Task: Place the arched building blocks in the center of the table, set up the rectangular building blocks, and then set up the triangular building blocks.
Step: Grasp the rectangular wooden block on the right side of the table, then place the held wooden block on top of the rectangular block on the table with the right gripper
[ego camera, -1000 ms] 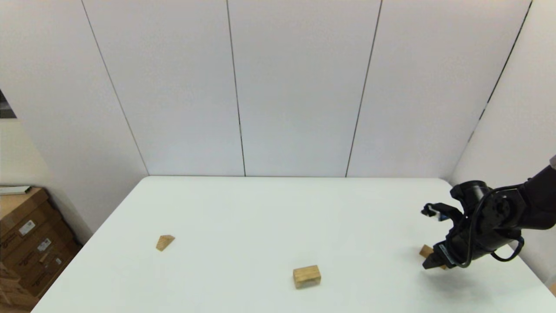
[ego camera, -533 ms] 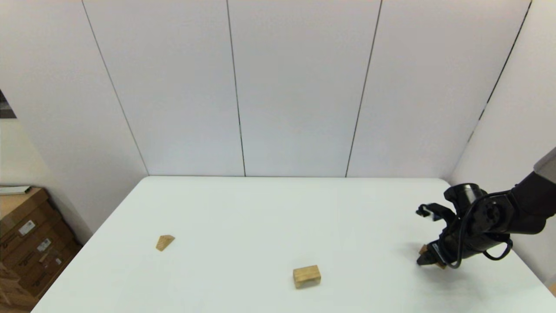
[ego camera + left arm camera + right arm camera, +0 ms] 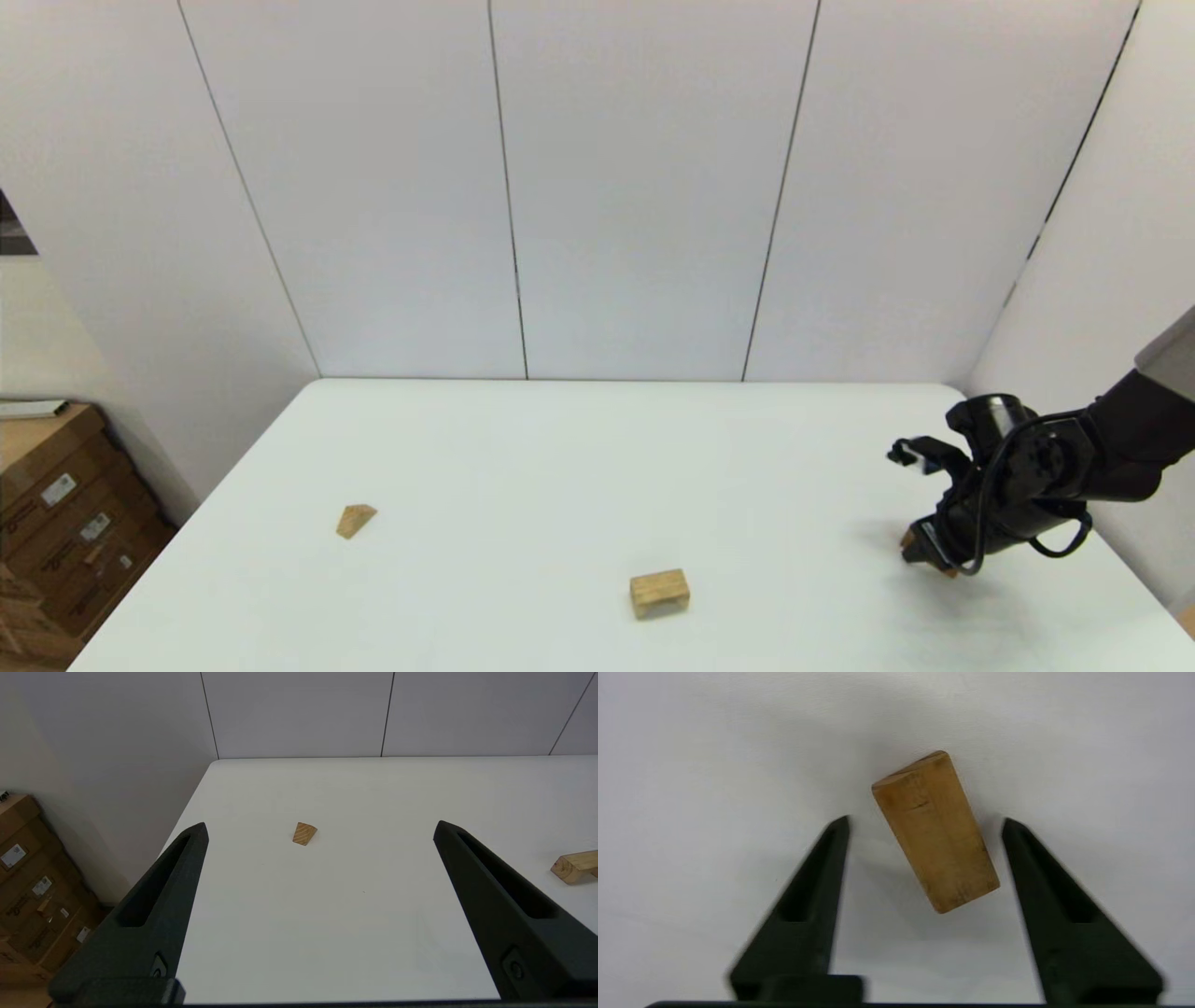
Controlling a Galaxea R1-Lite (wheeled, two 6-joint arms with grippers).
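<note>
Even, diffuse light is falling from overhead across the large white smooth-topped table (image 3: 523,467). A soft grey shadow is pooling beneath the black right pincer (image 3: 924,823), whose fingers (image 3: 817,896) are smearing slightly at their edges.

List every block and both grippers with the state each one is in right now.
Arched block: on the table, near the front centre, legs down.
Rectangular block: lying flat between the right fingers, ungripped.
Triangular block: lying at left, untouched.
Right gripper: open, low around the rectangular block.
Left gripper: open, empty, above the table.
</note>
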